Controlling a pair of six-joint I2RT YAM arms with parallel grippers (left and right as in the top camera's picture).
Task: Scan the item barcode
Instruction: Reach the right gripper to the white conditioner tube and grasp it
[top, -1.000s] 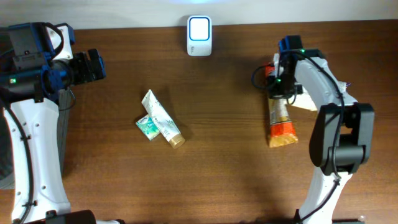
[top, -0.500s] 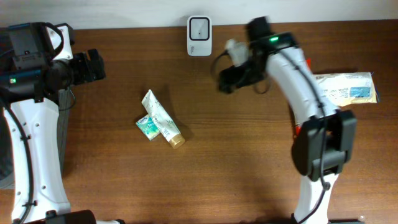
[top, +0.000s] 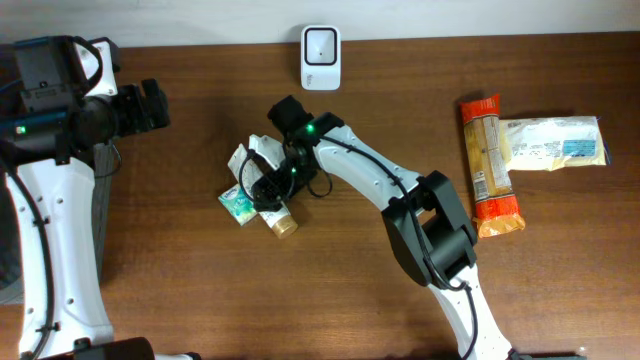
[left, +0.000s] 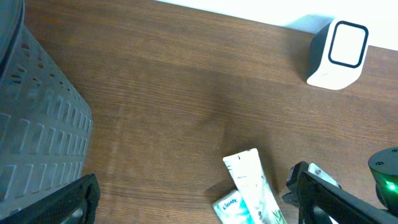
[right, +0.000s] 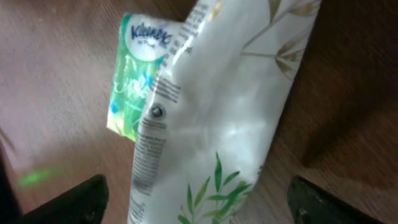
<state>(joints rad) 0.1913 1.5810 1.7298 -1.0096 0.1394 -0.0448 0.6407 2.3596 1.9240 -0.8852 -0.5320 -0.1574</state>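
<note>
A white tube with green leaf print and a gold cap (top: 273, 209) lies on the brown table left of centre, overlapping a green Kleenex pack (top: 237, 205). My right gripper (top: 268, 180) hangs over the tube, jaws open. In the right wrist view the tube (right: 217, 124) runs between the two dark fingertips (right: 81, 199) with a gap on each side, and the Kleenex pack (right: 140, 74) lies to its left. The white barcode scanner (top: 320, 45) stands at the table's back edge. At the far left my left gripper (top: 140, 108) stays open and empty, away from the items.
An orange snack package (top: 490, 165) and a white package (top: 555, 143) lie at the right. A grey ribbed basket (left: 37, 143) stands at the left in the left wrist view, where the scanner (left: 339, 53) and tube (left: 252, 186) also show.
My right arm let go of the orange package at the right, swung left past the scanner and now hovers open over the tube. The left arm has not moved.
</note>
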